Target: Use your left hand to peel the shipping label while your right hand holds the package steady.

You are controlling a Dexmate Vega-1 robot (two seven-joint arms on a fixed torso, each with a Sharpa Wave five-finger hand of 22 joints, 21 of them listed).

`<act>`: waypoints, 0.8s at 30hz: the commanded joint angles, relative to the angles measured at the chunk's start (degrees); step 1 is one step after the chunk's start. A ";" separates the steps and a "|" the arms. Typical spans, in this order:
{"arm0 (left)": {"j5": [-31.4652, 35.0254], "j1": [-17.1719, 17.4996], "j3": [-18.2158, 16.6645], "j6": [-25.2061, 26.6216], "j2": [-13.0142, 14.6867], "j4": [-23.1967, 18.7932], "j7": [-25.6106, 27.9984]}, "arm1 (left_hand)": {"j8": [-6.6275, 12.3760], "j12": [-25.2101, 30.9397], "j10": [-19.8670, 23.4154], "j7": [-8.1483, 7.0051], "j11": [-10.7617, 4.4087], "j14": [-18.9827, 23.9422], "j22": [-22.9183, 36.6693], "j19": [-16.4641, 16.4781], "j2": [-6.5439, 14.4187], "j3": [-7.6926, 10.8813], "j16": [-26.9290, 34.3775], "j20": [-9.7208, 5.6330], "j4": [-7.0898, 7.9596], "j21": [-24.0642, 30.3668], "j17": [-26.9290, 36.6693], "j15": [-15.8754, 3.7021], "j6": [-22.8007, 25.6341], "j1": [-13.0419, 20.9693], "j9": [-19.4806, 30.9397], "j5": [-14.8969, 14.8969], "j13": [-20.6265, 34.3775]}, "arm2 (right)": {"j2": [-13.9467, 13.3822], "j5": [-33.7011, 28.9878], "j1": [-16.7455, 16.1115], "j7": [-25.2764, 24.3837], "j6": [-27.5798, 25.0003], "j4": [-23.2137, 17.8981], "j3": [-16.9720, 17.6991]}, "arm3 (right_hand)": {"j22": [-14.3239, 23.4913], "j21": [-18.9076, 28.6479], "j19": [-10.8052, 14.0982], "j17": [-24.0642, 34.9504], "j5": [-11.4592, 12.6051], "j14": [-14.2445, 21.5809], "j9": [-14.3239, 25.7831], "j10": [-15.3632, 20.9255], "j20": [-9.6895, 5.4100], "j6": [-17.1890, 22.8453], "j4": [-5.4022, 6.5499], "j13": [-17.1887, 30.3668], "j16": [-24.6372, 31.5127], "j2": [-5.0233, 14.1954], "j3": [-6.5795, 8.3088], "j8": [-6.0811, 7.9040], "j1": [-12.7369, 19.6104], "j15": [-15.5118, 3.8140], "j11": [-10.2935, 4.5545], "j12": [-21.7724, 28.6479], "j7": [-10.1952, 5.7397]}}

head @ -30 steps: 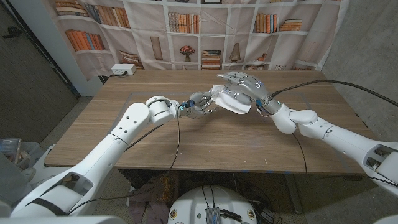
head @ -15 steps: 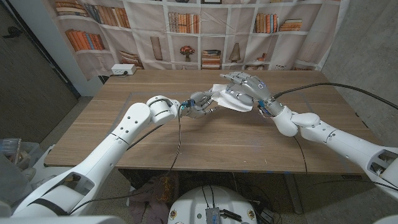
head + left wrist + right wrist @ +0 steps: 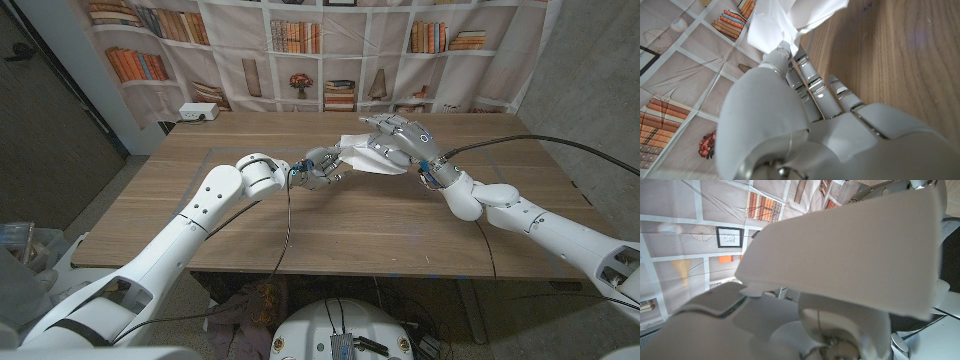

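The wooden table (image 3: 300,215) is seen with both arms reaching in over its far half. Above it, a white package (image 3: 372,156) is held lifted off the surface, well toward the far middle of the table. It is gripped from its right end by the right hand (image 3: 402,143), whose fingers are closed over its top. The left hand (image 3: 322,168) is met at the package's opposite, left end, where a white corner or flap is pinched between its fingers (image 3: 785,52); whether that flap is the shipping label itself cannot be told. The package's long axis is laid roughly from one hand to the other, so any peel would be drawn leftward, away from the right hand. The left hand is judged the nearer to the loose edge.

Compared with a second ago, the package has been raised slightly and tilted, and the right hand has been shifted a little to the right; the left hand's place is nearly unchanged.
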 commanded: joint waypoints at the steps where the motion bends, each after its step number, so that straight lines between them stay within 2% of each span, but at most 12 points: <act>1: 1.19 0.08 -0.41 -1.02 0.39 -0.65 0.87 | -0.10 0.29 0.52 -0.03 -0.03 0.47 0.17 -0.07 -0.07 0.55 0.15 -0.18 0.13 0.04 0.06 -0.23 0.24 0.09 0.03 -0.37 0.26 | -0.63 0.45 -1.71 -0.44 -2.23 -1.20 1.86 | 0.19 0.34 -0.19 0.26 0.08 0.39 0.16 2.24 -5.30 0.19 0.00 0.00 0.22 0.47 -0.24 0.02 -0.03 -10.53 -1.98 2.71 -0.50; 7: 0.42 0.61 -1.75 -2.16 -0.07 -0.46 3.04 | -0.15 0.35 0.62 0.03 -0.02 0.52 0.16 -0.05 -0.17 0.55 0.18 -0.29 0.10 0.04 0.10 -0.21 0.25 0.07 0.03 -0.39 0.30 | -1.55 1.84 -3.17 -0.28 -3.91 -3.40 3.62 | 0.19 0.38 -0.16 0.32 0.06 0.38 0.19 2.13 -5.29 0.25 0.04 -0.16 0.22 0.53 -0.28 -0.02 -0.06 -10.55 -1.97 2.64 -0.53; 14: 1.00 0.66 -2.36 -2.54 0.34 0.56 1.56 | -0.15 0.28 0.61 0.06 0.00 0.56 0.15 -0.06 -0.21 0.61 0.19 -0.32 0.07 0.04 0.14 -0.28 0.44 0.11 0.04 -0.39 0.20 | -2.10 2.18 -5.00 -0.60 -5.72 -6.46 5.45 | 0.20 0.42 -0.16 0.39 0.04 0.40 0.22 2.05 -5.27 0.42 0.08 -0.34 0.23 0.59 -0.32 -0.04 -0.08 -10.58 -1.98 2.58 -0.59; 24: -0.22 2.72 -4.53 -2.22 2.32 -0.28 0.93 | -0.16 0.36 0.76 -0.06 0.03 0.63 0.14 -0.08 -0.32 0.64 0.22 -0.29 0.02 0.03 0.18 -0.24 0.59 0.16 0.03 -0.40 0.24 | -1.78 1.89 -7.19 0.64 -9.94 -10.31 7.03 | 0.20 0.49 -0.14 0.52 0.04 0.57 0.25 2.00 -5.24 0.48 0.11 -0.47 0.31 0.70 -0.33 -0.12 -0.06 -10.61 -2.01 2.58 -0.70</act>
